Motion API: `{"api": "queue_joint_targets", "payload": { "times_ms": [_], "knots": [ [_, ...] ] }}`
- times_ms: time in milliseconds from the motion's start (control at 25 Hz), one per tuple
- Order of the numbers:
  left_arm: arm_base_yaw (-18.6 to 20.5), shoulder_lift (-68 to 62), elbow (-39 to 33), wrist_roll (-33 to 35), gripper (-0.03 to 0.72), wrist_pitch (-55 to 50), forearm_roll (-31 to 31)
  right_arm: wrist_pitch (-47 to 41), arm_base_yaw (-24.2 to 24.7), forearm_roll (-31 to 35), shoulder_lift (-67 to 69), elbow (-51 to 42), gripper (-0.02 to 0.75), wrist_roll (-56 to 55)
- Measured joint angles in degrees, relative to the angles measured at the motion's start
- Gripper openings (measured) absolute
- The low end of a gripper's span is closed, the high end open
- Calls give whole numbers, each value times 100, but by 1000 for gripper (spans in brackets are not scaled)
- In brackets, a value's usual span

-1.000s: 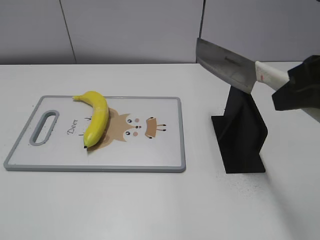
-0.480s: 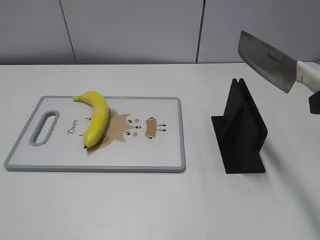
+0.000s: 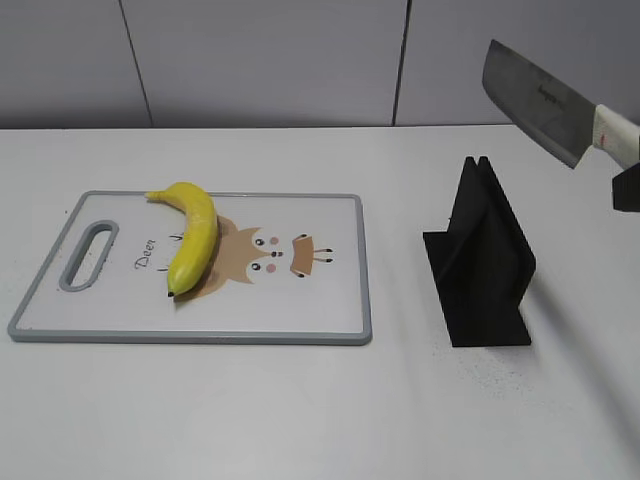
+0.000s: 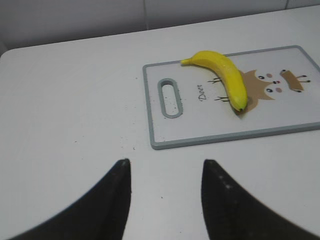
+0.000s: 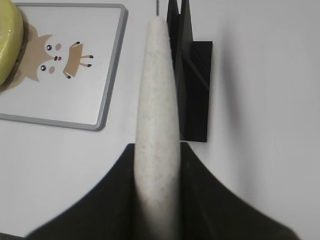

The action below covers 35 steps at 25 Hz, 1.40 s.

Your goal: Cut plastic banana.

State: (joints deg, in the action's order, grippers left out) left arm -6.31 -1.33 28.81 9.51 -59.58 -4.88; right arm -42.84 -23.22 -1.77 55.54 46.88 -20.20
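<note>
The yellow plastic banana (image 3: 193, 236) lies whole on the left half of a white cutting board (image 3: 300, 310) with a deer print; it also shows in the left wrist view (image 4: 223, 76) and, partly, in the right wrist view (image 5: 9, 45). My right gripper (image 5: 157, 150) is shut on the white handle (image 5: 157, 100) of a cleaver (image 3: 540, 100), held in the air at the far right above a black knife stand (image 3: 485, 265), well apart from the banana. My left gripper (image 4: 166, 170) is open and empty over bare table near the board's handle end.
The black knife stand (image 5: 192, 75) stands to the right of the cutting board (image 4: 200, 120). The board has a grey rim and a handle slot (image 3: 88, 255) at its left end. A white table (image 3: 300, 420) and a grey wall lie behind.
The cleaver has moved right and up, away from the board, from above the stand to the frame's right edge. The right gripper has mostly left the exterior view. The banana has not moved.
</note>
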Motion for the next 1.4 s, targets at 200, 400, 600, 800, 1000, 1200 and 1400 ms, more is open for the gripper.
{"api": "queue_joint_targets", "payload": {
  "times_ms": [200,400,600,800,1000,1200,1400],
  "knots": [
    [615,13,0,0,452,4,0,74,0,-142,165,-118,183,-231],
    [688,28,0,0,430,4,0,313,0,-190,495,-200,183,-267],
    [692,34,0,0,396,4,-7,418,0,-203,852,-200,183,-267],
    [692,34,0,0,337,4,-28,568,0,-210,1133,-200,183,-278],
    [692,34,0,0,291,4,-46,655,0,-253,1299,-200,183,-285],
    [692,34,0,0,274,4,-46,668,0,-255,1471,-224,183,-285],
    [692,38,0,0,272,4,-47,721,0,-125,1709,-298,183,-295]
  ]
}}
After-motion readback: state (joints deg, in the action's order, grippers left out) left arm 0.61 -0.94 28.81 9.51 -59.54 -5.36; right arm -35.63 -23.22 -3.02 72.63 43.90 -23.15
